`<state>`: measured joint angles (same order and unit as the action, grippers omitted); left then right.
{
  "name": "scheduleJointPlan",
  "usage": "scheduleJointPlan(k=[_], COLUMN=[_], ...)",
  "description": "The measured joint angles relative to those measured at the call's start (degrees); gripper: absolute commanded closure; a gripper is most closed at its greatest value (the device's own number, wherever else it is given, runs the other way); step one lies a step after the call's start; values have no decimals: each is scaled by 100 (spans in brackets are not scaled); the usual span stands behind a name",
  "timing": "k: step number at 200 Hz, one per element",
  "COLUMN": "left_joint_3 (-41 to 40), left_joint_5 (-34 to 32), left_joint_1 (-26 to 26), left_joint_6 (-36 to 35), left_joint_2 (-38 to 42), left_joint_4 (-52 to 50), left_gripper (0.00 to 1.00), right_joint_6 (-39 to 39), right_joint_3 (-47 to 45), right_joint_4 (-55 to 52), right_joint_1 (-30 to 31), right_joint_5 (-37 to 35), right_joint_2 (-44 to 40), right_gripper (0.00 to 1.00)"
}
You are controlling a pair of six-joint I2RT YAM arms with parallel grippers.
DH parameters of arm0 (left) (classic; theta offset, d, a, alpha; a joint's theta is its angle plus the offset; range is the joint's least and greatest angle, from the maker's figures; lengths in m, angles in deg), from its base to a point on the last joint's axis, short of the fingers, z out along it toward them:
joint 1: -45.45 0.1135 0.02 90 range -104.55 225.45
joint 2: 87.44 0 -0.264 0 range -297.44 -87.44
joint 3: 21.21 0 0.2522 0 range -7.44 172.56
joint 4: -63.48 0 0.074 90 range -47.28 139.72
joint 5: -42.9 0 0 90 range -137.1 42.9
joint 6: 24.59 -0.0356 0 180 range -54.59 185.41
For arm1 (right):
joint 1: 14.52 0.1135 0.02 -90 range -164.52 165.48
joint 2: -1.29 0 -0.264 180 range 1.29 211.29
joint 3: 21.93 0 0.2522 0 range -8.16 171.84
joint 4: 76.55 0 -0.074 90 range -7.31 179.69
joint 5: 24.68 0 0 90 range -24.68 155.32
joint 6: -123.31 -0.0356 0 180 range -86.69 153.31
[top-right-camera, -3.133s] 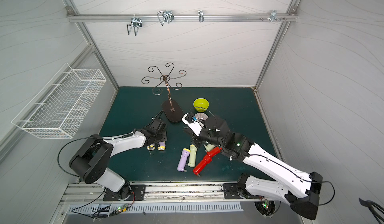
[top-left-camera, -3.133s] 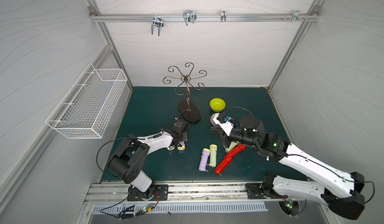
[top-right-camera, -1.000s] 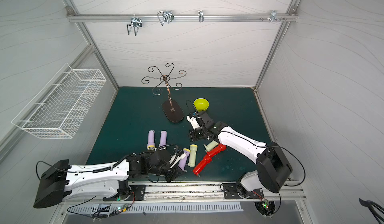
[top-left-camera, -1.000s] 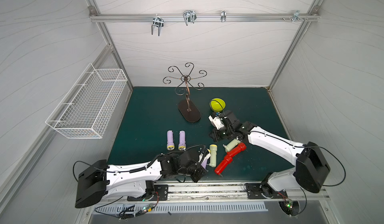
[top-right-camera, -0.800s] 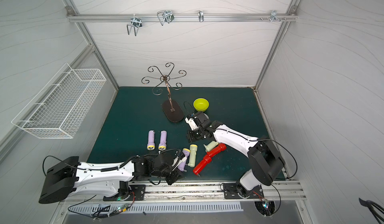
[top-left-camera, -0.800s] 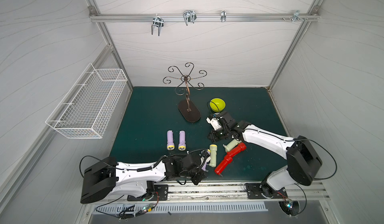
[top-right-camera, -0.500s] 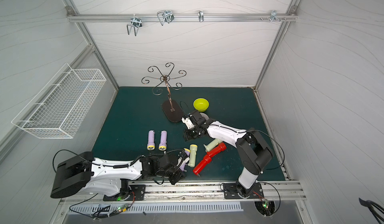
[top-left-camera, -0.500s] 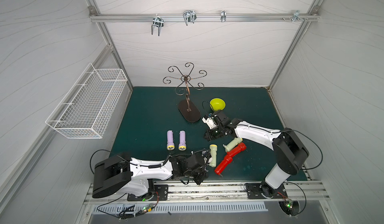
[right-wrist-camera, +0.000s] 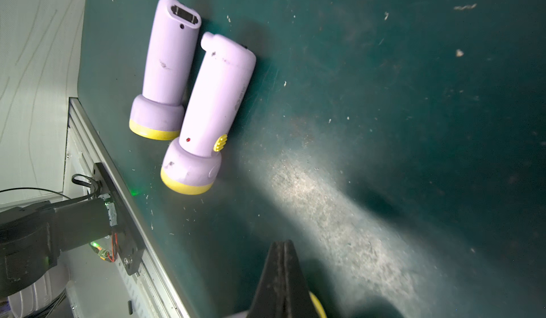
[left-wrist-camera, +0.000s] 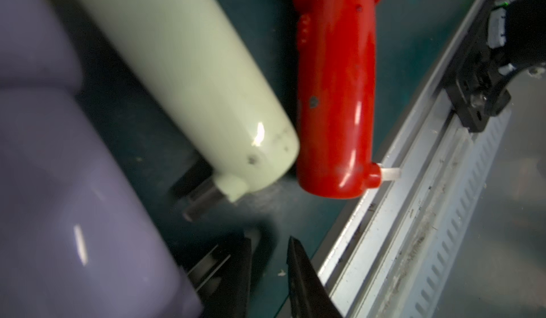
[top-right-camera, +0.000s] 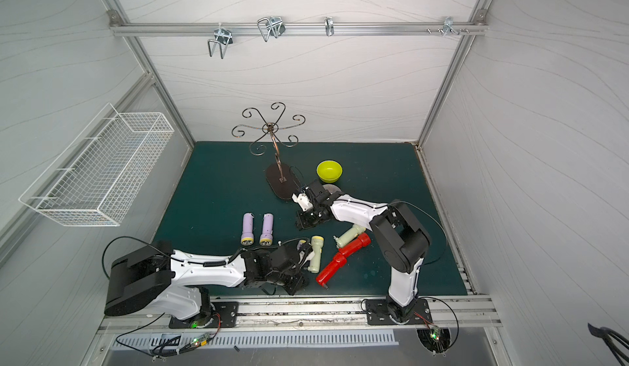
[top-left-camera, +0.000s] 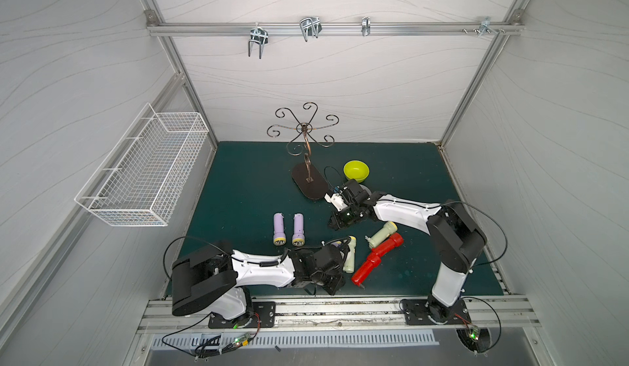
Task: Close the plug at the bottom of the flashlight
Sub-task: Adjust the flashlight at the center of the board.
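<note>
My left claw (left-wrist-camera: 270,242) hangs barely parted and empty beside the purple flashlight (left-wrist-camera: 59,198), near the plug (left-wrist-camera: 201,195) of the pale flashlight (left-wrist-camera: 189,74). My right claw (right-wrist-camera: 282,245) is clenched on nothing over the counter (right-wrist-camera: 384,95)

pale panel walls (top-left-camera: 323,85) with a faint wavy grain closed the cell on three sides, joined by aluminium posts (top-left-camera: 195,102). a rail (top-left-camera: 408,28) across the back wall carried metal hooks (top-left-camera: 309,29). a white wire basket (top-left-camera: 143,177) hung on a side wall. a dark green mat (top-left-camera: 245,184), dusty and scuffed, covered the floor. the light seemed even, perhaps from overhead.
</note>
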<state>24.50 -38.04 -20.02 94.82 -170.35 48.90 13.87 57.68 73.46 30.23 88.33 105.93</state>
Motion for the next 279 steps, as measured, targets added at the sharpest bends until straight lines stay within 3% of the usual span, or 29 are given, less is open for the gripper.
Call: scheduleJointPlan(k=[93,194,279], left_joint_3=[-166,-170,542], left_joint_5=[-424,-382,-136], left_joint_1=[616,1180,1447], left_joint_6=[299,160,-181], left_joint_2=[575,518,11], left_joint_4=[-581,-671,-715], left_gripper=[75,76,77], right_joint_6=[175,446,584], right_joint_3=[284,57,-433], right_joint_4=[63,-354,-581], right_joint_1=[13,-83,-92], right_joint_5=[452,-457,-901], right_joint_2=[518,516,-114], right_gripper=[100,100,100])
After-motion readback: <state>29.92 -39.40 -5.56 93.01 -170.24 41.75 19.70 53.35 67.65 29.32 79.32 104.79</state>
